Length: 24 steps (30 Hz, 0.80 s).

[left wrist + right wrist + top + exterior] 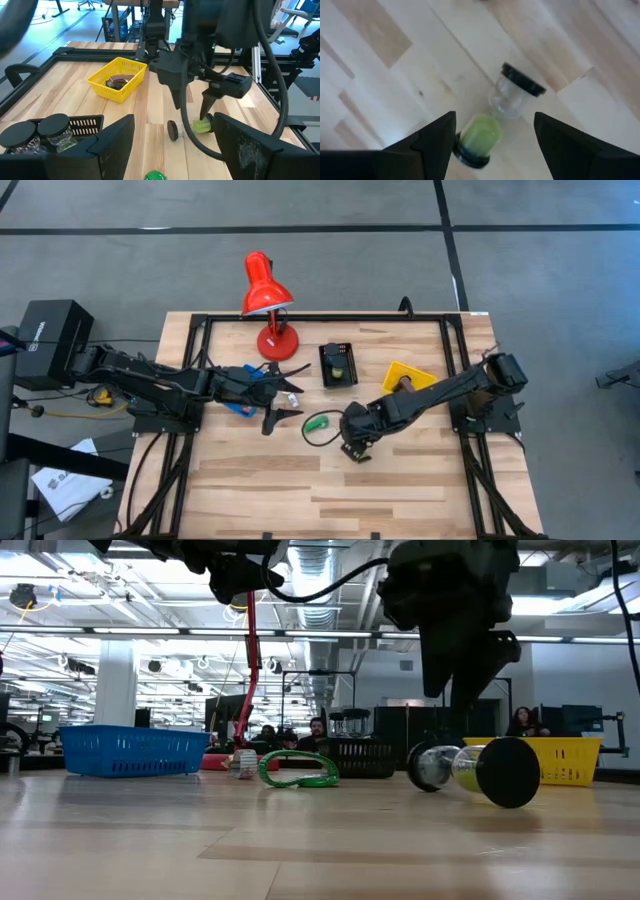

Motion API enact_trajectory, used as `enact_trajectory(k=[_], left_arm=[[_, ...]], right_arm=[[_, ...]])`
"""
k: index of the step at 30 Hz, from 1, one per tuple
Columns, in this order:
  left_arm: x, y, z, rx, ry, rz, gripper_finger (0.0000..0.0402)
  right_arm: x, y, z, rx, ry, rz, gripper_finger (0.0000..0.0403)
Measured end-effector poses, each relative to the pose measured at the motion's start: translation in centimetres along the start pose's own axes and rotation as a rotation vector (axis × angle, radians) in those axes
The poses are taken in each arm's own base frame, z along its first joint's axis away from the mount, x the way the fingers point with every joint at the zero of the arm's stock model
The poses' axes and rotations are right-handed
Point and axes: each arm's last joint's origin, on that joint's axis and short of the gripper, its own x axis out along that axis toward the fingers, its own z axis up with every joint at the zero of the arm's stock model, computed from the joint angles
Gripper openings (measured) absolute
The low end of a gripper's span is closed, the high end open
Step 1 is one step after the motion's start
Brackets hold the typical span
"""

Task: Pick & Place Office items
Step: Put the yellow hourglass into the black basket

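A small hourglass with green sand and black end discs [495, 117] lies on its side on the wooden table, right of the middle [357, 452]; it also shows in the low view [470, 770]. My right gripper [495, 122] hangs just above it, pointing steeply down and open, one finger on either side of the glass, touching nothing [192, 105]. My left gripper [290, 395] stands open in the air left of the middle, nothing between its fingers [175, 145].
A green loop [318, 423] lies left of the hourglass. Behind stand a black bin [338, 365] with similar glasses in it, a yellow bin [408, 377] holding a dark item, a blue bin [130, 750] under my left arm, and a red desk lamp [268, 305].
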Motion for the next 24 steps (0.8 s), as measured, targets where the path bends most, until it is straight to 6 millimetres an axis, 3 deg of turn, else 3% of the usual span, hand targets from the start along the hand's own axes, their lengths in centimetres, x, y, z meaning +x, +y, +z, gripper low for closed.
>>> enact_trajectory(k=[12,24], left_arm=[[0.0,0.0,0.7,0.005,-0.074,-0.001,0.0264],[0.0,1.2,1.4,-0.011,-0.141,0.041,0.0264]], right_arm=[[0.2,0.1,-0.6,0.102,-0.055,-0.043,0.0259],[0.4,-0.7,0.3,0.204,-0.052,-0.066,0.0259]])
